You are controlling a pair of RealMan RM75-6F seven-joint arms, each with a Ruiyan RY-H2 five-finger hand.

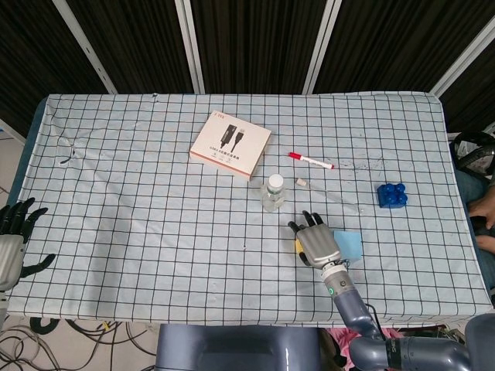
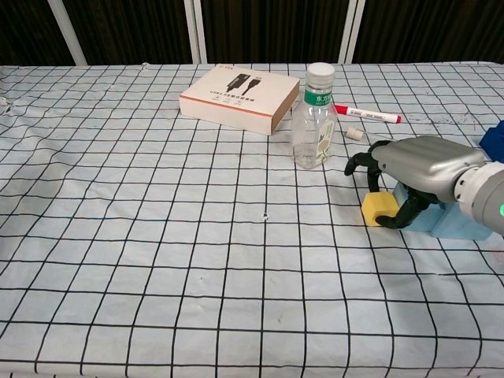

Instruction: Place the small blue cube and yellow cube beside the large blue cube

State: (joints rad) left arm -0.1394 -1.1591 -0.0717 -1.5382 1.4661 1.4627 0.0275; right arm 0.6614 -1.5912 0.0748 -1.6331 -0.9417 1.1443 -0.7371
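Just right of the water bottle (image 2: 313, 118), we see the large light-blue cube (image 1: 349, 245) beneath our right hand (image 2: 421, 169), whose fingers grasp the yellow cube (image 2: 378, 208) touching it. Left hand (image 1: 11, 243) idles, fingers spread. We should set yellow flush before letting go; the small blue cube (image 1: 391, 195) sits well right.

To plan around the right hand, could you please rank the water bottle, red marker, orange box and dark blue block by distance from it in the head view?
From the right hand:
1. Water bottle, just beyond it, slightly to the left.
2. Red marker, farther back, and dark blue block, off to the right: too close to call.
3. Orange box, far back and left.
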